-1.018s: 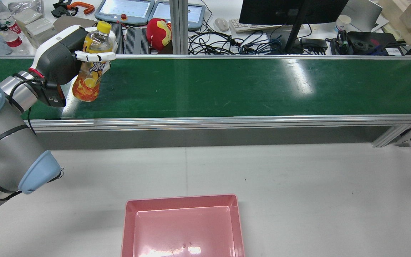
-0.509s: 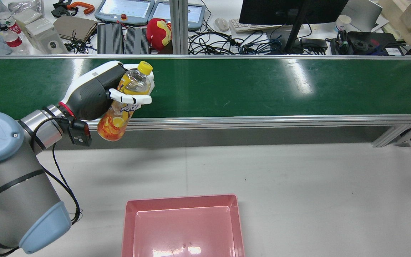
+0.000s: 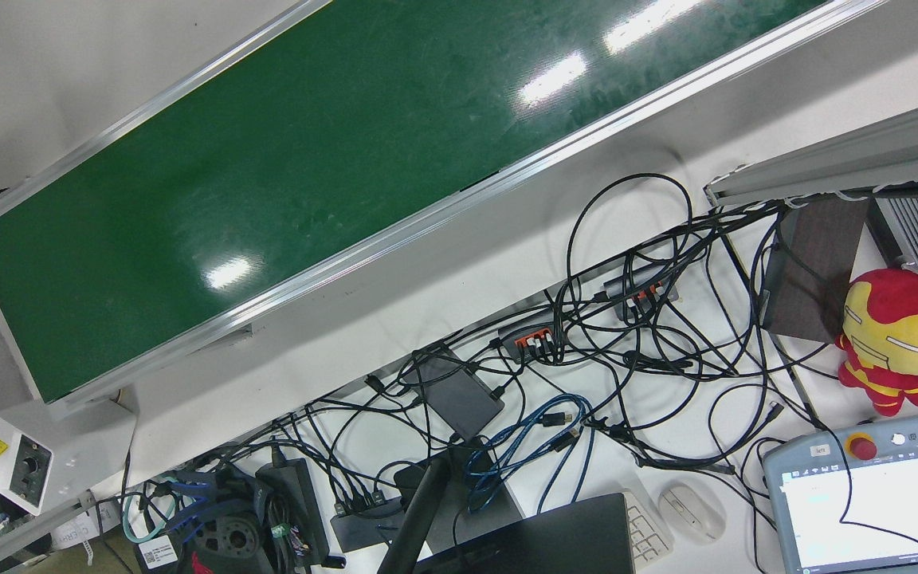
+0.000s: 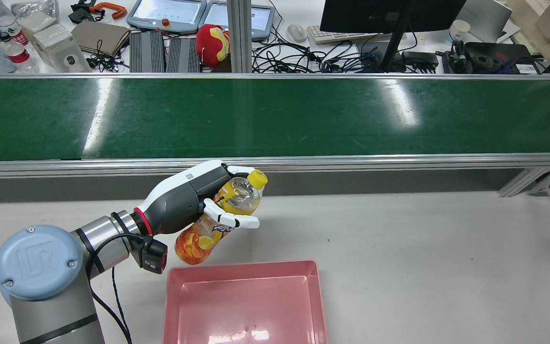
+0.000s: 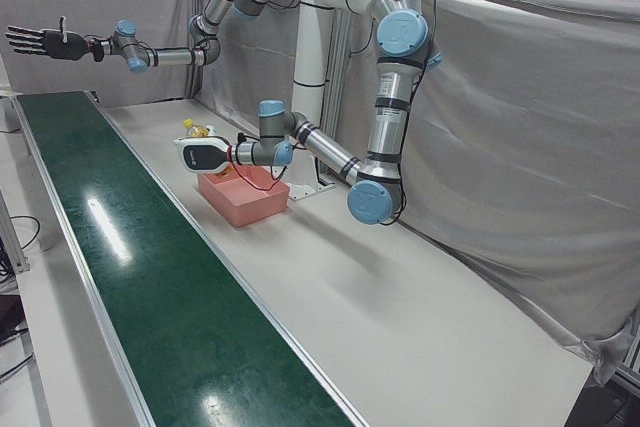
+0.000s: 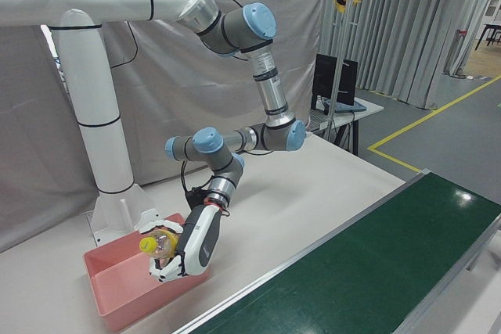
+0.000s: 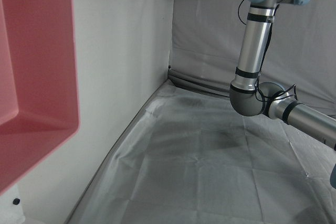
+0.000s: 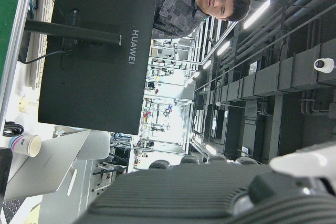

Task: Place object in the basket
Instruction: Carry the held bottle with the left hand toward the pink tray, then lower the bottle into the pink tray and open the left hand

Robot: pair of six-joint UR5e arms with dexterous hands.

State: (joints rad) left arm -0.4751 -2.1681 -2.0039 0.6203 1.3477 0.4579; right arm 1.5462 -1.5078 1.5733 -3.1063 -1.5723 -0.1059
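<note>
My left hand (image 4: 186, 198) is shut on an orange juice bottle (image 4: 208, 229) with a yellow cap. It holds the bottle tilted in the air, just beyond the far left corner of the pink basket (image 4: 241, 265). The hand (image 5: 205, 154), bottle (image 5: 195, 129) and basket (image 5: 250, 209) also show in the left-front view. They show again in the right-front view: hand (image 6: 194, 246), bottle (image 6: 159, 243), basket (image 6: 117, 307). The left hand view shows the basket's rim (image 7: 73, 77). My right hand (image 5: 38, 42) is raised high, open, with fingers spread.
The green conveyor belt (image 4: 275, 114) runs across the far side of the table, with nothing on it; it also crosses the upper part of the front view (image 3: 268, 159). Behind it lie cables, a monitor, pendants and a red plush toy (image 4: 212, 43). The basket holds nothing.
My left hand has carried the bottle from above the conveyor's left end, back over its near rail and rightward, down to a spot above the table by the basket's far left corner.
</note>
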